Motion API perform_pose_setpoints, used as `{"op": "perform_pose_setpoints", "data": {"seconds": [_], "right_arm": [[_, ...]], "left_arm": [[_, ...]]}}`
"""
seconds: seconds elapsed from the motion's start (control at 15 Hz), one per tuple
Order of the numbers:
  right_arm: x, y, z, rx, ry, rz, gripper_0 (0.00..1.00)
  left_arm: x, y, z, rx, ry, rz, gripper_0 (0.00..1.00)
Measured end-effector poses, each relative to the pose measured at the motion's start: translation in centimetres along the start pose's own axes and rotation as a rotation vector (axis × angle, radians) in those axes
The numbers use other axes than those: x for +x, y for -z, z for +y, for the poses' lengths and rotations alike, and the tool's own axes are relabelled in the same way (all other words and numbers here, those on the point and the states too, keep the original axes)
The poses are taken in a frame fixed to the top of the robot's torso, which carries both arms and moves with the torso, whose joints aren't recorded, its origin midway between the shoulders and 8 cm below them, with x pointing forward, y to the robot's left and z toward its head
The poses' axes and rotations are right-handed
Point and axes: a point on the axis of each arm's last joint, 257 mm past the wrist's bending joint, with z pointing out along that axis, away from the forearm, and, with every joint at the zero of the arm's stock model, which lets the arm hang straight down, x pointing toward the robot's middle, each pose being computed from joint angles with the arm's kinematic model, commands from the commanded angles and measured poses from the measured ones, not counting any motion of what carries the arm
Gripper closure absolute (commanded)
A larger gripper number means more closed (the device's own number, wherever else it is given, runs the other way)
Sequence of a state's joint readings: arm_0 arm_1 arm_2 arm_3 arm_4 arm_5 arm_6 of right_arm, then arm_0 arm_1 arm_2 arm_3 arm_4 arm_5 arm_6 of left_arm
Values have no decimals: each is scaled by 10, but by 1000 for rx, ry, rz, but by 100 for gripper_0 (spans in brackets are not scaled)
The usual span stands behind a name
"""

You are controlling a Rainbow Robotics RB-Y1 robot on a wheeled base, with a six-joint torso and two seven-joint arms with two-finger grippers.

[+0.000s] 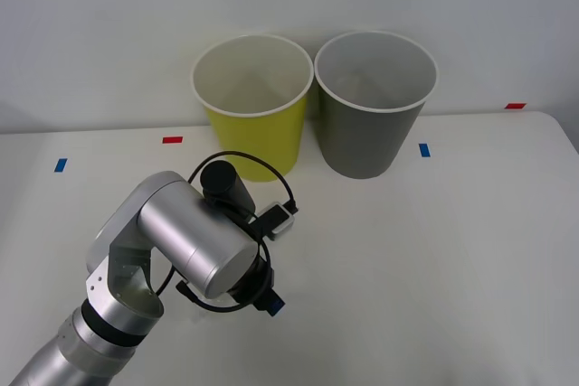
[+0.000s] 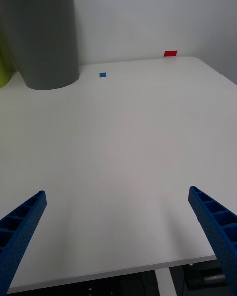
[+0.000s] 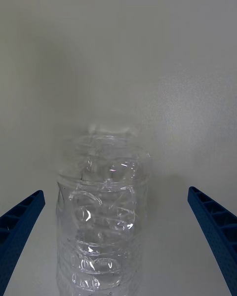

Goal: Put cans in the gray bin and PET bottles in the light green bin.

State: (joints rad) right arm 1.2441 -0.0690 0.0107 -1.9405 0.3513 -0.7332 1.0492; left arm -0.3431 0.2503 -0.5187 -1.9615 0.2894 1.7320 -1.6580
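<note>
Here, one PET bottle (image 3: 103, 212), two bins.

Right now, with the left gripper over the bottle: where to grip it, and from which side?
Grip the bottle across its ribbed middle, coming straight down from above. It lies on the table, its length running away from the wrist camera, between the open fingers of the left gripper. Closing there should pinch its sides; the crinkly wall may flex.

Left arm (image 1: 190, 250) hides bottle (image 3: 103, 217), whose base is cropped
</note>
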Motion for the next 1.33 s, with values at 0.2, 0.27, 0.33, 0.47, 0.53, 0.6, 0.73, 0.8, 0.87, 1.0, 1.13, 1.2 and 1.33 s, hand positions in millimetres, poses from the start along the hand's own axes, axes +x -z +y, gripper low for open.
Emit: {"op": "perform_pose_setpoints", "data": {"seconds": [0.2,0.27,0.33,0.47,0.53,0.6,0.73,0.8,0.87,1.0,1.13,1.2,1.33], "right_arm": [[0,0,0,0,0,0,0],[0,0,0,0,0,0,0],[0,0,0,0,0,0,0],[0,0,0,0,0,0,0],[0,0,0,0,0,0,0],[0,0,0,0,0,0,0],[0,0,0,0,0,0,0],[0,0,0,0,0,0,0],[0,0,0,0,0,0,0],[0,0,0,0,0,0,0],[0,0,0,0,0,0,0],[0,0,0,0,0,0,0],[0,0,0,0,0,0,0]], "left_arm": [[0,-6,2,-5,-7,20,0],[1,-8,4,-7,-14,29,0],[0,-10,6,-10,-21,35,0],[0,-13,8,-13,-29,41,0],[0,-16,8,-11,-30,43,0],[0,-18,8,-8,-30,44,0],[-2,-23,7,-3,-32,46,0],[-3,-24,7,-1,-33,46,0],[-4,-25,7,-1,-35,45,2],[-4,-25,7,1,-38,46,16],[-4,-25,6,3,-40,45,100],[-4,-25,6,4,-41,45,100],[-5,-26,5,5,-44,39,100]]}}
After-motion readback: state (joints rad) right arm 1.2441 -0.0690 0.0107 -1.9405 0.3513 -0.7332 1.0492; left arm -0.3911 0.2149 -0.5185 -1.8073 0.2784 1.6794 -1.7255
